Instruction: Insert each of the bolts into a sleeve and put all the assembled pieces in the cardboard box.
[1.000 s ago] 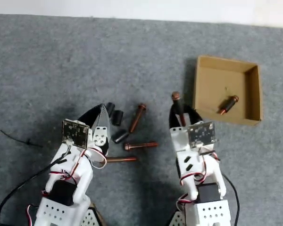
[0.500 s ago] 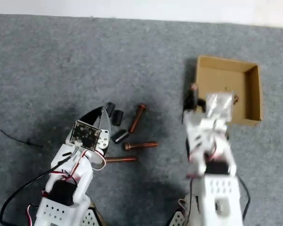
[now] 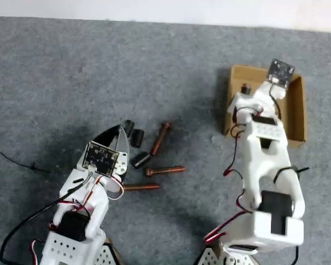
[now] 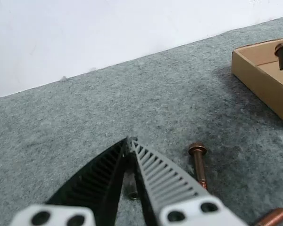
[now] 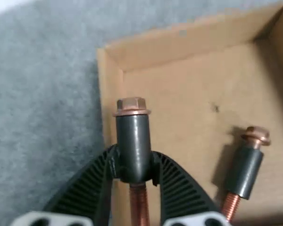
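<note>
Copper bolt [image 5: 131, 104] w/ sleeve [image 5: 133, 136] gripped in right hand [image 5: 133, 162] over cardboard box [image 5: 188, 84].

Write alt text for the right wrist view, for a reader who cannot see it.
The right gripper clamps a sleeved bolt over the cardboard box. A second sleeved bolt lies inside the box.

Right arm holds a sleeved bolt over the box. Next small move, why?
Probably nudge the right gripper farther over the cardboard box floor before releasing: it is shut on the sleeved bolt just inside one wall, with bare floor toward the assembled piece lying inside.
</note>
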Controlling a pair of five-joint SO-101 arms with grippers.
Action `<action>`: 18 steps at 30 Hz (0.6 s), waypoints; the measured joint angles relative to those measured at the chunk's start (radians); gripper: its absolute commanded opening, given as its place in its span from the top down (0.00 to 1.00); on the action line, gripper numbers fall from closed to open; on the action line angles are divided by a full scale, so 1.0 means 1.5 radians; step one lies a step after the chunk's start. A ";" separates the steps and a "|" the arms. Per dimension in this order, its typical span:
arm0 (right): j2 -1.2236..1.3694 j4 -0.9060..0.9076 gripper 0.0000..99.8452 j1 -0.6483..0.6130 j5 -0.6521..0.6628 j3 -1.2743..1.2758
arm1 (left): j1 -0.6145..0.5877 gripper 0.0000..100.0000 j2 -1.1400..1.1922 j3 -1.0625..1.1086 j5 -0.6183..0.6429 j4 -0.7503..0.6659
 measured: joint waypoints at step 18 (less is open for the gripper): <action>0.023 -0.001 0.74 0.002 0.000 -0.016 | 0.000 0.99 0.000 0.000 -0.001 -0.001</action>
